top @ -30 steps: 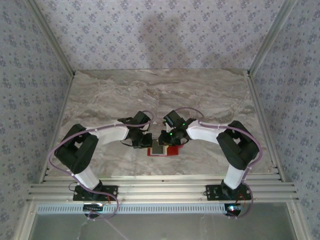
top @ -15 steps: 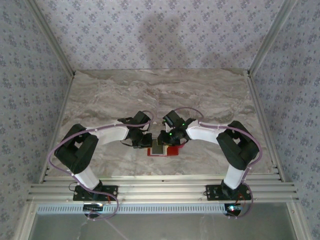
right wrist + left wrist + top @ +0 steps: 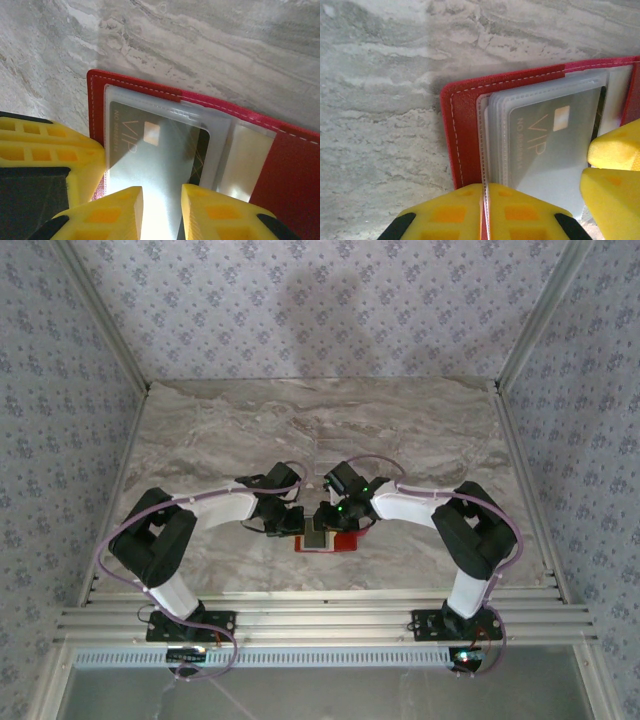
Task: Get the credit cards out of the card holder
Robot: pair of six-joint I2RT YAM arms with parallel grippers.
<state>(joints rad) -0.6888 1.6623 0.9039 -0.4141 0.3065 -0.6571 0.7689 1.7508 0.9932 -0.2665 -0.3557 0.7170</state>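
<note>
The red card holder (image 3: 345, 544) lies open on the marble table, near the front centre. My left gripper (image 3: 484, 187) is shut at the holder's left edge, pinching the edge of a clear sleeve (image 3: 492, 130). A dark credit card (image 3: 150, 150) with gold "VIP" lettering sits inside the clear sleeve, also seen as the card (image 3: 545, 145) in the left wrist view. My right gripper (image 3: 162, 205) hangs over that card with its fingers apart, one on each side of the card's glare. A second clear pocket (image 3: 245, 160) lies to the right.
The marble tabletop (image 3: 320, 430) stretches away behind the holder. Patterned walls (image 3: 60, 440) close in both sides and the back. Aluminium rails (image 3: 320, 620) run along the near edge by the arm bases. The two grippers stand close together, almost touching.
The right wrist has crept slightly to the left over the holder. The left arm and the holder have stayed where they were.
</note>
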